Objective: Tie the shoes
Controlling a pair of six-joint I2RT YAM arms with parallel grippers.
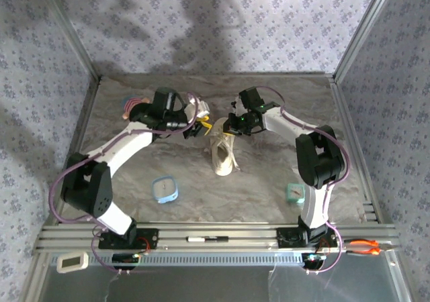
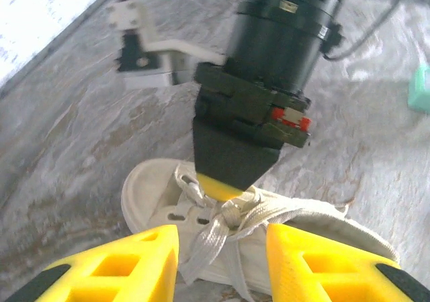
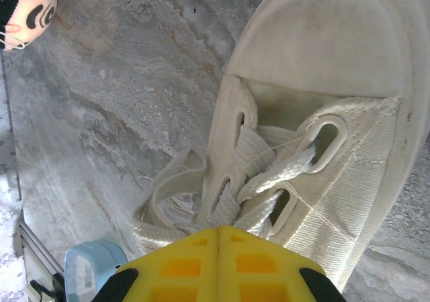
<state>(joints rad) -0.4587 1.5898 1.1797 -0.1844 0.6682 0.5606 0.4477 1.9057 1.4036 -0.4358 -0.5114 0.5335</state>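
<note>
The cream-beige shoe (image 1: 222,153) lies mid-table, toe toward the back; its toe cap and eyelets (image 3: 316,80) appear in the right wrist view. My right gripper (image 3: 218,231) is shut, its yellow tips pressed together on the pale laces (image 3: 265,181) at the tongue. In the left wrist view the right gripper (image 2: 222,186) comes down onto the lace knot (image 2: 232,211). My left gripper (image 2: 222,238) is open, its fingers (image 2: 134,262) in the air by the shoe, not closing on it. Both grippers, left (image 1: 200,125) and right (image 1: 230,125), meet at the shoe's far end.
A dark round pink-trimmed object (image 1: 134,105) sits at the back left. A light-blue square item (image 1: 164,189) and a green one (image 1: 294,193) lie near the front. Along the front rail lie a marker (image 1: 205,238), a white device (image 1: 72,262) and orange-handled pliers (image 1: 366,247).
</note>
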